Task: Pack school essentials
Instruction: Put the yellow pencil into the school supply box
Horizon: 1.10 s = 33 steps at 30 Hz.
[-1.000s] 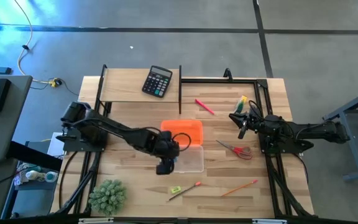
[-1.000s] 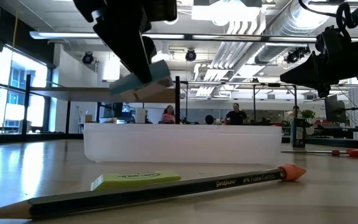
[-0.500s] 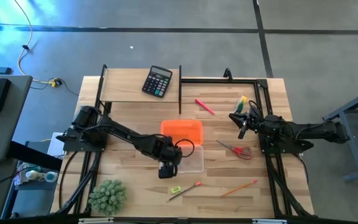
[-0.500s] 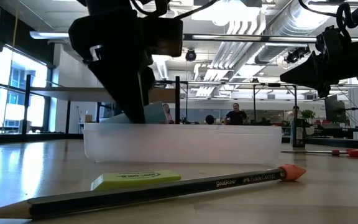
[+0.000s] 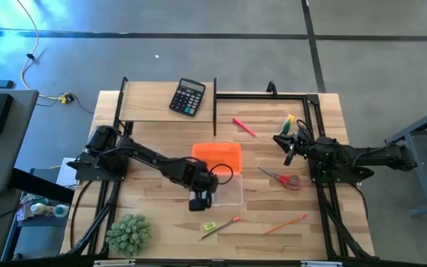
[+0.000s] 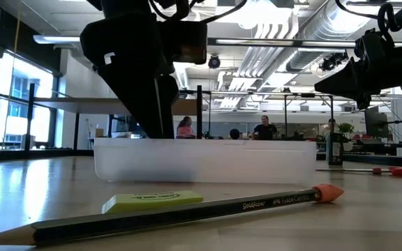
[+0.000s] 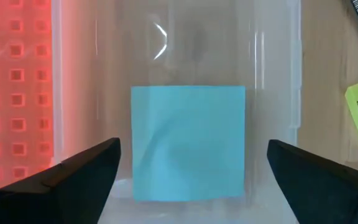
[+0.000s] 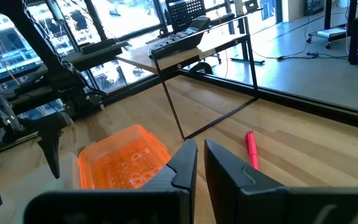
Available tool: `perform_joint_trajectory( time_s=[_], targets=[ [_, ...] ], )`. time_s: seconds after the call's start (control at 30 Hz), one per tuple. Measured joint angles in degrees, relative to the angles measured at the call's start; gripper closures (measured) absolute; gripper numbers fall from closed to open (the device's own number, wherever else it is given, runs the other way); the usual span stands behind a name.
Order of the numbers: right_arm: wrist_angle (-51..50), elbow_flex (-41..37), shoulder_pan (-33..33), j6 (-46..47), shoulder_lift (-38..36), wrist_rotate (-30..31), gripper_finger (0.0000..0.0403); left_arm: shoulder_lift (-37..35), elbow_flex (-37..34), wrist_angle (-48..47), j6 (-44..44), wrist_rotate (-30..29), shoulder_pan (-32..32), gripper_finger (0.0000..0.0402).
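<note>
The pale blue note pad [image 7: 188, 143] lies flat on the floor of the clear plastic box [image 5: 230, 190], at the box's left end. My left gripper [image 5: 200, 197] points down over it, open. Its fingers [image 7: 73, 180] stand on either side of the pad, apart from it. In the low view the left gripper [image 6: 155, 104] reaches down behind the box's near wall [image 6: 204, 162]. My right gripper [image 8: 201, 163] waits shut at the table's right side [image 5: 288, 148]. On the table lie the pink pen [image 5: 244, 127], the scissors [image 5: 282, 179], two pencils [image 5: 220, 228] [image 5: 285, 223] and the green eraser [image 5: 209, 225].
An orange lid [image 5: 217, 158] lies just beyond the clear box. The black calculator [image 5: 187, 97] sits on a raised shelf at the far left. The spiky plant [image 5: 128, 234] stands at the near left corner. A yellow-and-green crayon box [image 5: 288, 122] lies by my right arm.
My left gripper has come down into the clear box with the note pad, which was held tilted above the box. It has opened and let go. The pad now lies flat on the box's floor.
</note>
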Motion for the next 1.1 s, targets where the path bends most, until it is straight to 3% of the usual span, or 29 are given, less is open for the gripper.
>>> perform_joint_trajectory(
  time_s=[0.23, 0.67, 1.1],
  targets=[
    [0.0, 0.0, 0.0, 0.0, 0.0, 0.0, 0.0379, -0.4, 2.0, -1.4, 3.5, 3.0, 2.1, 0.0004],
    [0.0, 0.0, 0.0, 0.0, 0.0, 0.0, 0.0379, -0.5, 14.4, -2.4, 7.4, 7.8, 5.7, 0.0004],
    [0.0, 0.0, 0.0, 0.0, 0.0, 0.0, 0.0379, -0.5, 29.1, -3.0, -8.0, 5.1, 7.1, 0.0005]
  ],
)
